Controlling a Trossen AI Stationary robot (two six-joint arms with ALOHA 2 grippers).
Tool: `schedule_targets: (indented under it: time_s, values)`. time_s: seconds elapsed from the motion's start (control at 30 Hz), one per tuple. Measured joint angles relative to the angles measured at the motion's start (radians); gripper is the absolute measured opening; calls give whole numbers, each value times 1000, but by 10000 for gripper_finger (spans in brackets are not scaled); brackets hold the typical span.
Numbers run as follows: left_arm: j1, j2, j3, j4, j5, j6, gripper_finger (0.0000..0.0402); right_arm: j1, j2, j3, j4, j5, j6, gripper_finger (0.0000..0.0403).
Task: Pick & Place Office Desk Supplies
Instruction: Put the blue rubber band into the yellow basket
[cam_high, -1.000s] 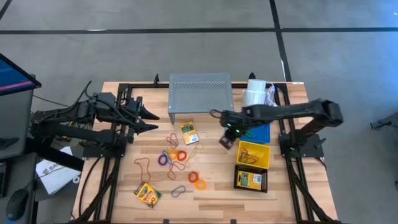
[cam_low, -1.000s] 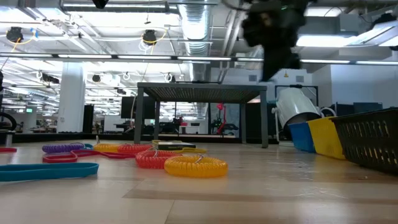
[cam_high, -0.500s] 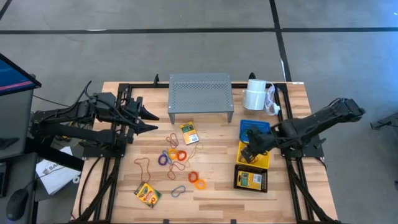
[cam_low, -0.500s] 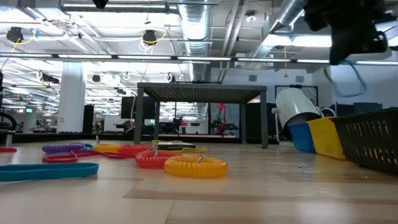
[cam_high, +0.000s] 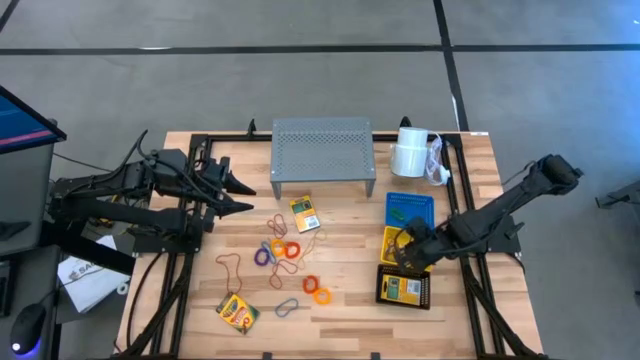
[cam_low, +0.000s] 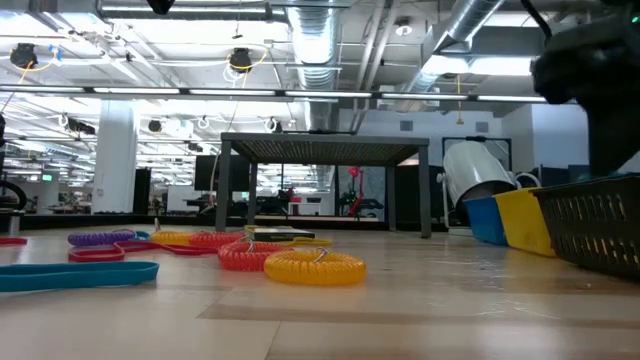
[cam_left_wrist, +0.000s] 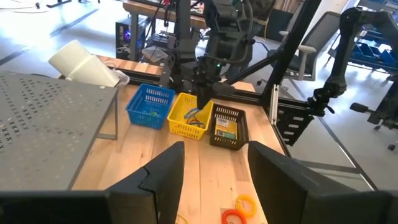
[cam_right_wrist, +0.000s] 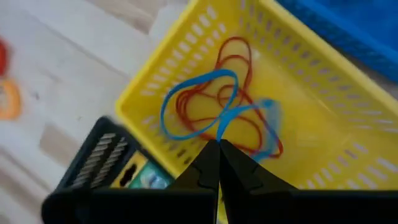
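Three baskets (cam_high: 409, 209): one blue, one yellow, one black; three crayon boxes (cam_high: 305, 214); one paper roll (cam_high: 409, 152); one metal shelf (cam_high: 322, 150).

Grey floor (cam_high: 300, 90) with dark seams surrounds the wooden counter (cam_high: 340, 300); exposed ducts (cam_low: 315, 40) and strip lights (cam_low: 200, 92) run overhead.

Directly under the dark right gripper (cam_right_wrist: 217, 149) sits a bright yellow slotted plastic basket (cam_right_wrist: 323, 155) holding thin red rubber loops, with a thin blue rubber loop (cam_right_wrist: 186, 102) hanging from the gripper above them. Just beside it, a black mesh basket (cam_high: 404, 288) carries a yellow-green crayon box (cam_high: 400, 289), and a blue slotted plastic basket (cam_high: 410, 207) lies beyond. Well away from that gripper, orange, red and purple coiled loops (cam_high: 285, 250) dot the pale wooden tabletop (cam_high: 340, 300), near a grey perforated metal shelf (cam_high: 322, 148) and a white paper roll (cam_high: 410, 152).
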Motion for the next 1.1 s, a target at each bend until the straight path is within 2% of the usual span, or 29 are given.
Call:
schedule_targets:
  time_s: [0.37,0.47,0.63,0.93,1.0,1.1]
  values:
    - [0,0,0,-1,0,0,173,-19,0,-30,36,17,30,1]
    - [0,0,0,-1,0,-4,173,-30,0,-30,36,16,52,12]
    - [0,0,0,-2,1,-5,173,-31,0,-30,38,16,53,71]
    - [0,0,0,-2,12,-5,173,-31,-10,-30,107,-5,86,227]
    - [0,0,0,-2,20,-6,173,-31,-17,-30,106,-14,126,245]
    - [0,0,0,-2,23,-6,173,-35,-36,-28,72,-31,176,247]
